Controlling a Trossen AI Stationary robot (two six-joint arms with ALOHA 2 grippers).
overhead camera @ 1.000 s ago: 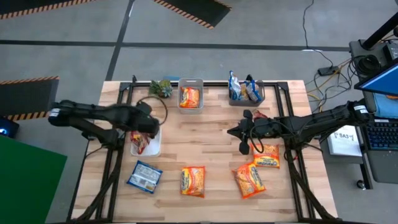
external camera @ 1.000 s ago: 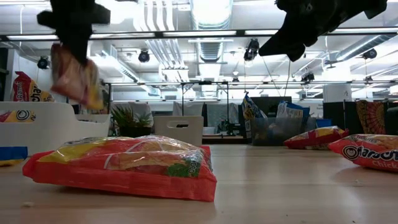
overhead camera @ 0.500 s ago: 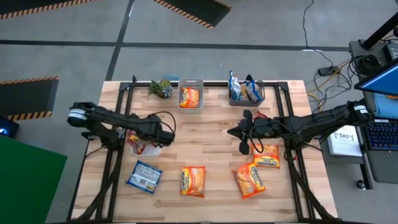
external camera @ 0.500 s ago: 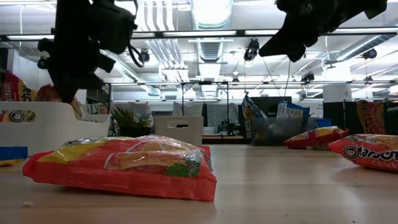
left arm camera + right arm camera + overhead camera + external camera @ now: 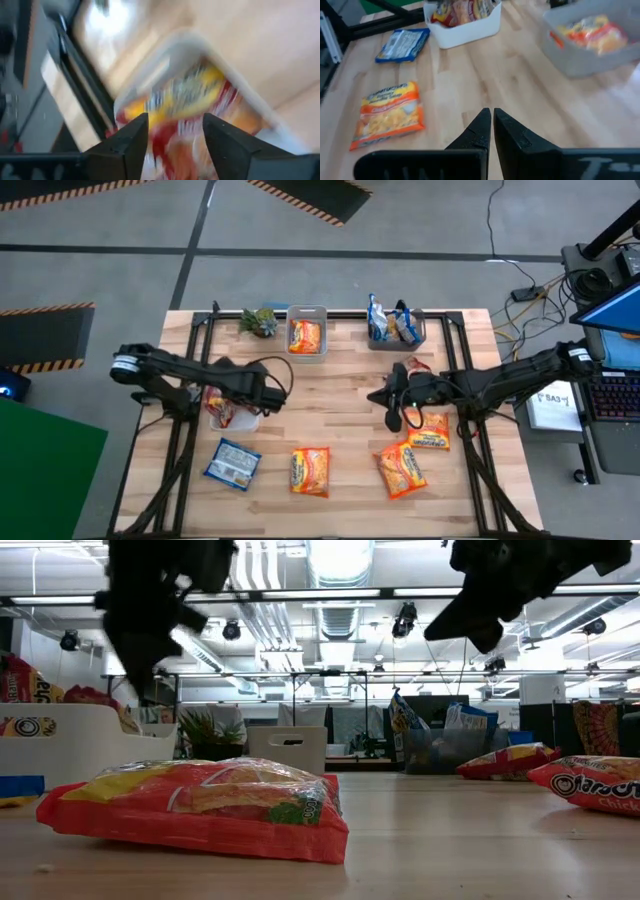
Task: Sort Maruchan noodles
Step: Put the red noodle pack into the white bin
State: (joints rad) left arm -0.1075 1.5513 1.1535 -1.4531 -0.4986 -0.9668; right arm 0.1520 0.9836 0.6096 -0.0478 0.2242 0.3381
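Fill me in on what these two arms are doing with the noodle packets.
They are sorting packets into bins. The left pincer is open above the white bin, where a red packet lies. The right pincer is shut, empty, and hangs above the table's middle. An orange packet sits in the clear bin, blue ones in the dark bin. One blue packet and several orange and red ones lie loose on the table.
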